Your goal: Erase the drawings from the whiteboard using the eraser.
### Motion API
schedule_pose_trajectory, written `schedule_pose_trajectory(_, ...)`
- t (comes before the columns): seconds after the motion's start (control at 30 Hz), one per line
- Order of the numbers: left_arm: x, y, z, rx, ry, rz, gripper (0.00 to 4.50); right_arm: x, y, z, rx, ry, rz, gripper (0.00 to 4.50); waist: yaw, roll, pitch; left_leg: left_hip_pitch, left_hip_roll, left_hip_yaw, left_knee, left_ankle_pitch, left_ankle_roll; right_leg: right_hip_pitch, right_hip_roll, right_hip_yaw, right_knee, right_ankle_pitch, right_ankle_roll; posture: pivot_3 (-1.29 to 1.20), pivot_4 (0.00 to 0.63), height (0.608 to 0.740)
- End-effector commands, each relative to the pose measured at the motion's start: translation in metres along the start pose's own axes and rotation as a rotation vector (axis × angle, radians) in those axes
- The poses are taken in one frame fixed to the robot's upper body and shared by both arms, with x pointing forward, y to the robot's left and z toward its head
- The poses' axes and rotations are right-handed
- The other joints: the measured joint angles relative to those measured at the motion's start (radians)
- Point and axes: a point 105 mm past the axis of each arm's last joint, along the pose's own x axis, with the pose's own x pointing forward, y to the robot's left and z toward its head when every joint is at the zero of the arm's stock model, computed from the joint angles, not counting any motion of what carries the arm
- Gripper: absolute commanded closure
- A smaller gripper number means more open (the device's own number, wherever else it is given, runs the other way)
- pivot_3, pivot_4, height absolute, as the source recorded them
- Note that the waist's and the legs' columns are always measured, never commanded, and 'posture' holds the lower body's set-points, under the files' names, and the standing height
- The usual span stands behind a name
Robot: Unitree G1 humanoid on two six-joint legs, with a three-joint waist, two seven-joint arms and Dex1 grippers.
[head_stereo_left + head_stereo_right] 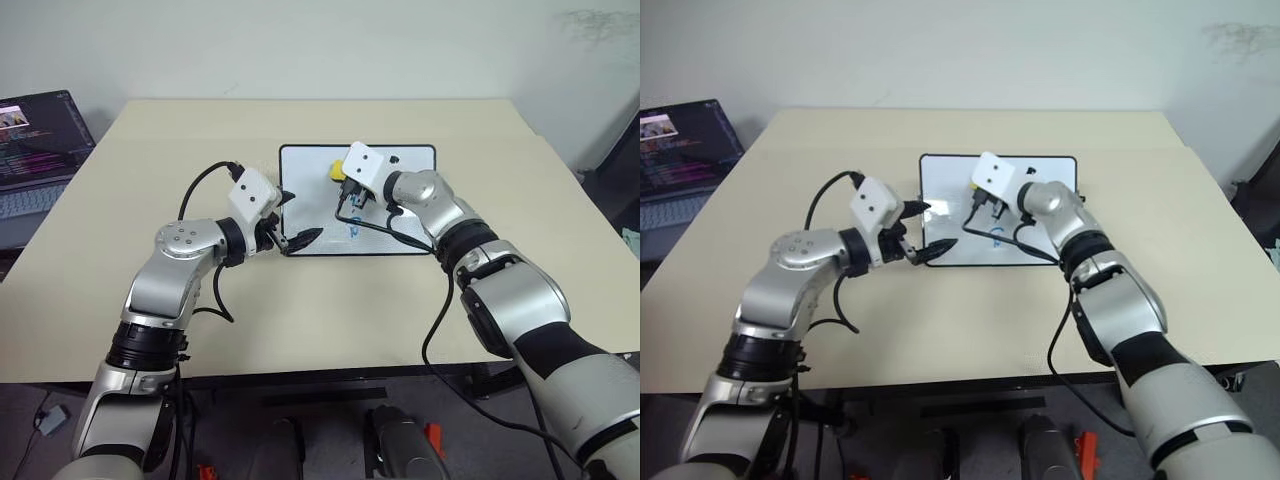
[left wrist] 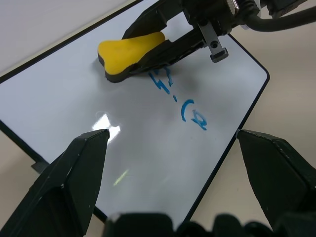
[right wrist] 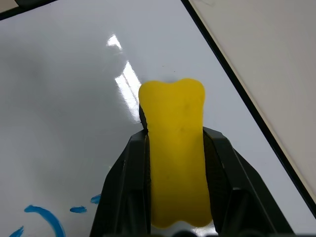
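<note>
So the robot is mid-wipe here: the right gripper (image 3: 175, 197) has its two black fingers clamped on the sides of the yellow eraser (image 2: 131, 52), and the eraser's dark underside looks to be sitting flat on the whiteboard (image 1: 305, 170), over toward the far half of it. The whiteboard itself lies in the middle of the tan table (image 1: 150, 320), with a laptop (image 1: 35, 150) off at the table's left edge. The drawings (image 2: 185, 106) aren't gone yet; there are blue strokes right beside the eraser and a couple more a bit further toward the near edge of the board. The left gripper (image 2: 173, 143) has its fingers spread wide apart, holding nothing, hovering at the board's near left corner, probably ready to steady it. Next move, best guess: drag the eraser toward the robot across the blue marks while keeping it pressed down, and if the board starts to slide, the left gripper would need to pin the frame.
</note>
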Motion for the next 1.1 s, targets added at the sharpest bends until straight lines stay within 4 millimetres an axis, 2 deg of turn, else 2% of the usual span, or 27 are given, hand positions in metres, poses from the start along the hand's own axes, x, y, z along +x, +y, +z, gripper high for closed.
schedule_pose_trajectory(0.03, -0.001, 0.004, 0.014, 0.04, -0.039, 0.011, 0.0, -0.015, -0.031, -0.019, -0.015, 0.074, -0.092, 3.43, 0.008, 0.0, 0.0, 0.0, 0.0, 0.0, 0.0, 0.0, 0.0, 0.0, 0.0, 0.0, 0.0, 0.0, 0.0, 0.0, 0.15, 0.74)
schedule_pose_trajectory(0.13, 0.0, 0.004, 0.015, 0.041, -0.041, 0.007, 0.0, -0.025, -0.045, -0.033, -0.025, 0.117, -0.131, 3.43, 0.017, 0.0, 0.0, 0.0, -0.001, 0.001, 0.0, 0.0, 0.0, 0.001, -0.002, 0.0, -0.001, 0.0, 0.0, 0.0, 0.15, 0.74)
schedule_pose_trajectory(0.27, 0.001, 0.004, 0.015, 0.042, -0.042, 0.003, 0.0, -0.032, -0.051, -0.043, -0.024, 0.141, -0.148, 3.43, 0.019, 0.0, 0.0, 0.0, -0.001, 0.001, 0.0, 0.0, 0.0, 0.0, -0.002, 0.0, -0.001, 0.0, 0.0, 0.0, 0.15, 0.74)
schedule_pose_trajectory(0.33, 0.002, 0.004, 0.015, 0.043, -0.042, -0.001, 0.0, -0.032, -0.047, -0.045, -0.031, 0.142, -0.132, 3.43, 0.019, 0.0, 0.0, 0.0, -0.001, 0.001, 0.0, 0.0, 0.0, 0.0, -0.002, 0.0, -0.001, 0.0, 0.0, 0.0, 0.15, 0.74)
schedule_pose_trajectory(0.57, 0.003, 0.004, 0.015, 0.043, -0.042, -0.007, 0.0, -0.02, -0.015, -0.04, -0.051, 0.099, -0.008, 3.43, 0.016, 0.0, 0.0, 0.0, -0.001, 0.001, 0.0, 0.0, 0.0, 0.001, -0.002, 0.001, -0.001, 0.0, 0.0, 0.0, 0.15, 0.74)
schedule_pose_trajectory(0.7, 0.002, 0.004, 0.015, 0.043, -0.041, -0.005, 0.0, -0.021, 0.002, -0.047, -0.067, 0.11, 0.094, 3.43, 0.005, -0.001, 0.0, 0.002, -0.001, 0.001, 0.0, 0.0, 0.0, 0.001, -0.001, 0.001, 0.0, 0.0, 0.0, 0.0, 0.15, 0.74)
schedule_pose_trajectory(0.83, 0.001, 0.004, 0.014, 0.04, -0.039, -0.003, 0.0, -0.025, 0.003, -0.057, -0.08, 0.141, 0.115, 3.43, -0.001, -0.001, -0.001, 0.003, -0.001, 0.001, 0.0, 0.0, 0.0, 0.002, -0.001, 0.001, 0.0, 0.0, 0.0, 0.0, 0.15, 0.74)
schedule_pose_trajectory(1.1, 0.003, 0.003, 0.014, 0.039, -0.043, -0.003, 0.0, -0.028, 0.007, -0.061, -0.094, 0.163, 0.17, 3.43, -0.003, -0.001, -0.001, 0.004, -0.001, 0.001, 0.001, 0.0, 0.0, 0.003, -0.001, 0.001, 0.0, 0.0, 0.0, 0.0, 0.15, 0.74)
